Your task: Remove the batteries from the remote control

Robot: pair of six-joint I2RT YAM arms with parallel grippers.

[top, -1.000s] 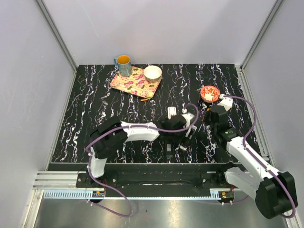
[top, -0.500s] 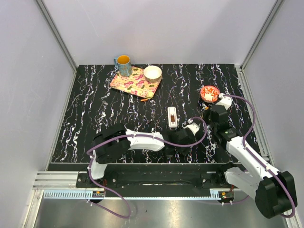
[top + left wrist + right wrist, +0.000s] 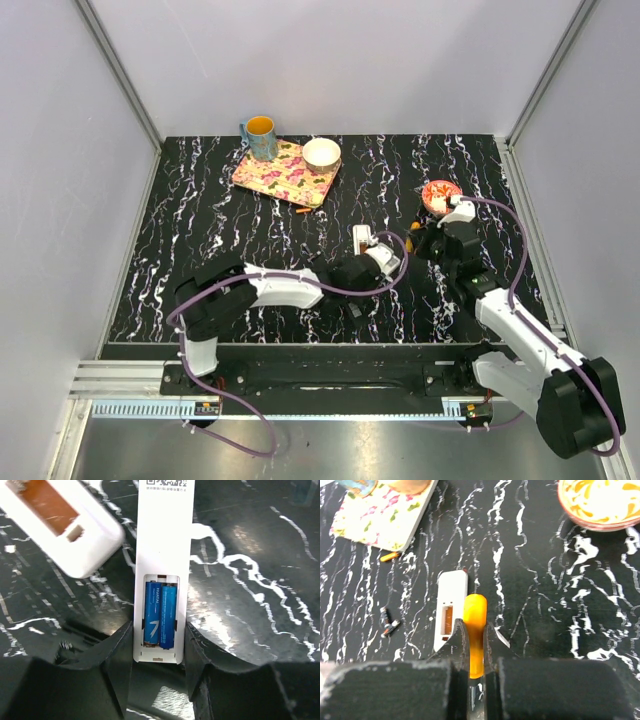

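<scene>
Blue batteries point(image 3: 160, 614) are lying lengthwise in the remote control point(image 3: 165, 540) near the middle of the table point(image 3: 200, 230), ahead of the left gripper point(image 3: 159, 640) clasping its end; the right gripper point(image 3: 475, 630) is pinching an orange stick point(image 3: 475, 607).

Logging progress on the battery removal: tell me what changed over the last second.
The left pincer swung leftward onto the white remote; its fingers now straddle the end where two blue batteries sit in the open bay. The right pincer, clamped on an orange tool, edged left toward it. The mug, tray, white bowl and red bowl stayed put.
</scene>
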